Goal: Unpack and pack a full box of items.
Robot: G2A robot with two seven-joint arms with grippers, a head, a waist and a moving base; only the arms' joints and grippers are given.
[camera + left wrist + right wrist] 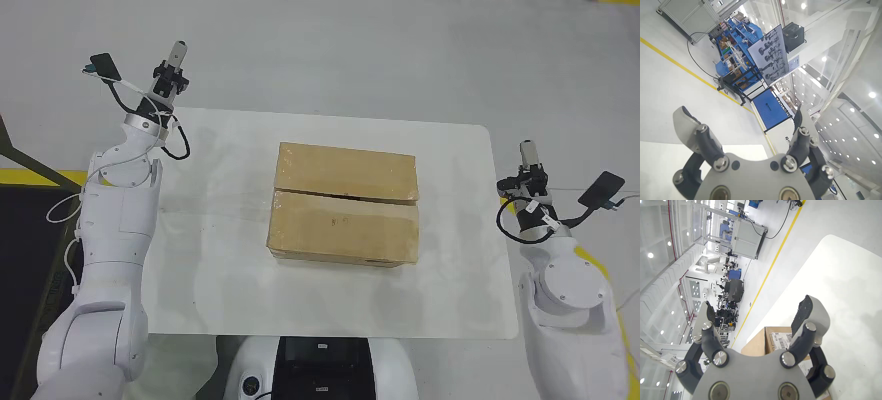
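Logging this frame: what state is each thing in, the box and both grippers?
Cardboard box: closed, top flaps folded down and meeting at a seam, sitting flat on the table.
Left gripper: jaws open, holding nothing.
Right gripper: jaws open, holding nothing.

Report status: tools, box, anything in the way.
Left tool open, empty; right tool open, empty. Box mid-table, flaps shut, untouched. Nothing seen on the table between tools and box.
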